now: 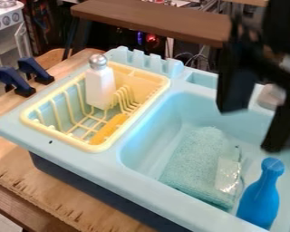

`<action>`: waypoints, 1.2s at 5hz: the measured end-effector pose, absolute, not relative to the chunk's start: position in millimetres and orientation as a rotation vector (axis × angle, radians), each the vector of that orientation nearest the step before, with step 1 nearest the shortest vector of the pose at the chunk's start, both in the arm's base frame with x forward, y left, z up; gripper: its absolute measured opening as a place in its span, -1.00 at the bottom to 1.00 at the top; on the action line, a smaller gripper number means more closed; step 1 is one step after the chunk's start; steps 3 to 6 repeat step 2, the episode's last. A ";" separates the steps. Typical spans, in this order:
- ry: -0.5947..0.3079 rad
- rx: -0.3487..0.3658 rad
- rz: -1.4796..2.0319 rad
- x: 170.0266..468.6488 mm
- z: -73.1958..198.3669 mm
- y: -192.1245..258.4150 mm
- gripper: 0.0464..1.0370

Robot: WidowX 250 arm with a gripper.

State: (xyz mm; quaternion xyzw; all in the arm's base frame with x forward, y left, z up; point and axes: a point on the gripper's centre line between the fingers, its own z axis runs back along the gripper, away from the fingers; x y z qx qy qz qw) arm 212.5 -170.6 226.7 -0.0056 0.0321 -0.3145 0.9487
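Left: dark blue clamps [13,81] sit on the wooden surface [47,192] beside the light blue sink unit [162,188]. Upper left of center: a yellow rack [98,148] contains a white shaker [101,88] with a metallic cap and, near its lower end, an orange item [110,128]. Center to lower right: a teal cloth [193,161] lies in the basin [148,129], below and left of the claw [254,129]; a shiny clear-and-white packet [228,173] rests on the cloth's right part. Right: the arm enters from the upper right; the claw points downward over the basin, fingers spread. Lower right: a blue bottle [260,195] stands below the claw, apart from it, neck uppermost.
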 end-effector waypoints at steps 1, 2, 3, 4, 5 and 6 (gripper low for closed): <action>0.059 -0.022 -0.569 192.6 264.1 -154.3 0.93; 0.054 -0.032 -0.470 188.6 287.1 -127.9 0.93; 0.054 -0.032 -0.470 188.6 287.1 -127.9 0.93; 0.054 -0.032 -0.470 188.6 287.1 -127.9 0.93; 0.054 -0.032 -0.470 188.6 287.1 -127.9 0.93; 0.054 -0.032 -0.470 188.6 287.1 -127.9 0.93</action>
